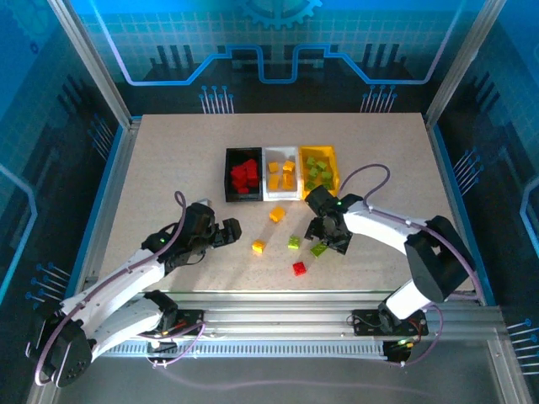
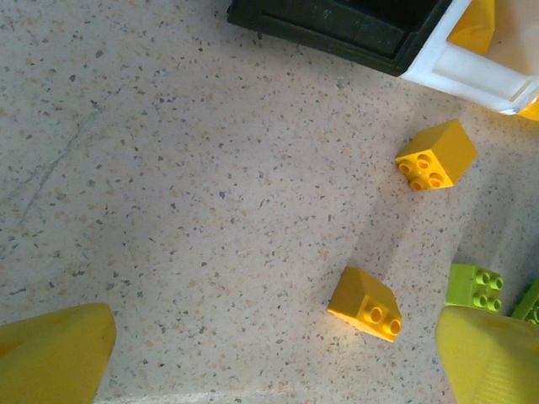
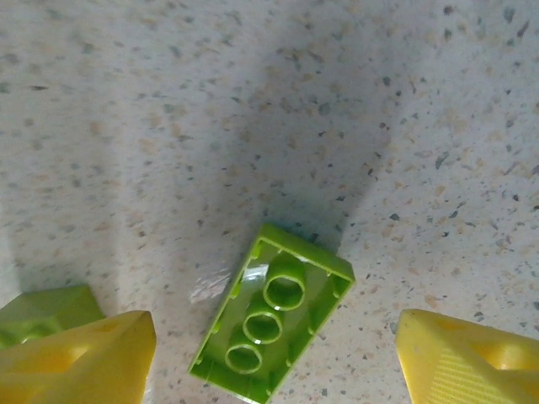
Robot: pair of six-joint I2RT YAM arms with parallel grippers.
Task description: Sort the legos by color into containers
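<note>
From the top camera, the three containers sit in a row toward 12 o'clock of the table: black bin (image 1: pixel 228 178) with red legos, white bin (image 1: pixel 268 174) with yellow ones, yellow-orange bin (image 1: pixel 336 165) with lime ones. Five legos lie loose at mid-table: two yellow (image 1: pixel 277 215) (image 1: pixel 258 247), two lime (image 1: pixel 294 242) (image 1: pixel 318 249), and a red brick (image 1: pixel 299 268) at 6 o'clock of them. My right gripper (image 1: pixel 325 239) hangs over the lime pair. My left gripper (image 1: pixel 229 232) waits at 9 o'clock of the group.

On the left wrist camera, its fingers (image 2: pixel 56 353) are spread wide and carry nothing. A yellow brick (image 2: pixel 366 305) lies near the 3 o'clock finger, and another (image 2: pixel 436 156) sits near the bin corners at 1 o'clock.

On the right wrist camera, the fingers (image 3: pixel 84 362) stand apart on either side of a lime brick (image 3: pixel 274 324) lying underside up on the table, with clear gaps on both sides. A second lime piece (image 3: pixel 38 311) peeks out at 8 o'clock.

I judge this to be the pick of that lime brick. Next I'd close squarely on its long sides, lift it, and carry it toward 12 o'clock to the yellow-orange bin, keeping clear of its lime neighbour.

The tabletop (image 1: pixel 168 160) is pale speckled stone-look and flat. Around it are aluminium frame posts (image 1: pixel 88 59) and blue-lit panels with a circuit pattern.
</note>
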